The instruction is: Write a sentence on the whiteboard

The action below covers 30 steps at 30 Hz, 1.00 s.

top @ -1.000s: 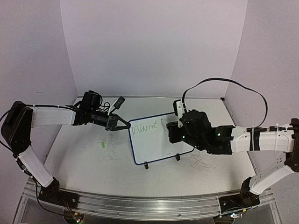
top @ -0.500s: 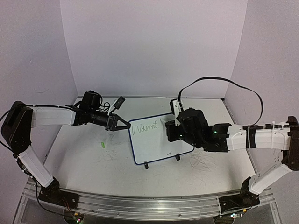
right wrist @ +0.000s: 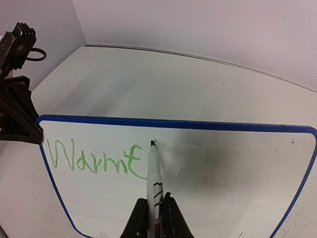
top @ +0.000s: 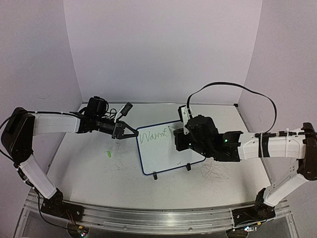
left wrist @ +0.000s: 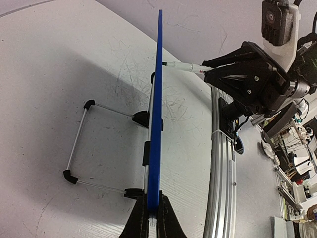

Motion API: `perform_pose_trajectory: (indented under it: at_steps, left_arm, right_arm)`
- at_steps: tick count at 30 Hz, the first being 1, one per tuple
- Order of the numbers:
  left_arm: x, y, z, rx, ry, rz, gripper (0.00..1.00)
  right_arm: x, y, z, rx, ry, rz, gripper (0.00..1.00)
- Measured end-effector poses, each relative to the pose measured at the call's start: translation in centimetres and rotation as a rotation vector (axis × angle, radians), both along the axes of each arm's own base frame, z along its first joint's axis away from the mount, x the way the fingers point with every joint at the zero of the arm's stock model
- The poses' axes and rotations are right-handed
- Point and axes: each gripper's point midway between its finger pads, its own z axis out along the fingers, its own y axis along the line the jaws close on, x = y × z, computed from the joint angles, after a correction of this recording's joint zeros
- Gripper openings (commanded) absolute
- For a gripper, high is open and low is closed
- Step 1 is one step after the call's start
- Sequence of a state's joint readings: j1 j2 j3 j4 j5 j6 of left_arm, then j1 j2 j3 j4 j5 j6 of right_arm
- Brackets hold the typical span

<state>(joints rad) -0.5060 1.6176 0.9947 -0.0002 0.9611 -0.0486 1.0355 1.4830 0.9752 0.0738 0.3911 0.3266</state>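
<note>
A: Where does the whiteboard stand, and who holds it?

B: The whiteboard (top: 166, 153) stands in the middle of the tabletop (top: 84, 173), leaning back on its wire stand (left wrist: 79, 144); the left pincer (left wrist: 153, 218) is closed on the board's left edge, which is squeezed between both fingers. I judge this is to steady it; such a light board could slide or tip backward when a pen pushes on it.

A: And the other arm?

B: The right pincer (right wrist: 154, 218) is closed narrow around a white marker (right wrist: 154, 173); it grips the barrel low, so the tip points away from the wrist. The tip touches the white face, or is very near it, just to the right of the last green letter.

A: How much of the sentence is written?

B: The sentence (right wrist: 94, 158) reads only "Warmt", in the upper left part of the board; the rest of the face is bare. So the task is at an early part; I think the stroke in hand begins the "h".

A: What needs care?

B: The pressure; too hard would push the board against the left grip, too light would give a broken line. Also, a small green thing (top: 108, 153) lies on the tabletop, left of the board and apart from it; perhaps the cap, but it is too small to tell.
</note>
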Motion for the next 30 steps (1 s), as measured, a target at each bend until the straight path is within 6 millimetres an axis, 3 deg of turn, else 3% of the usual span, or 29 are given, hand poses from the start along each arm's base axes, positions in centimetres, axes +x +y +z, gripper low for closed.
perform_pose_trajectory:
  at_steps: [10, 30]
  left_arm:
    - [0.0, 0.0, 0.0, 0.0, 0.0, 0.0, 0.0]
    - [0.0, 0.0, 0.0, 0.001, 0.0, 0.001, 0.0]
  right_arm:
    - [-0.1, 0.0, -0.1, 0.018, 0.016, -0.009, 0.0]
    - [-1.5, 0.0, -2.5, 0.025, 0.08, 0.002, 0.0]
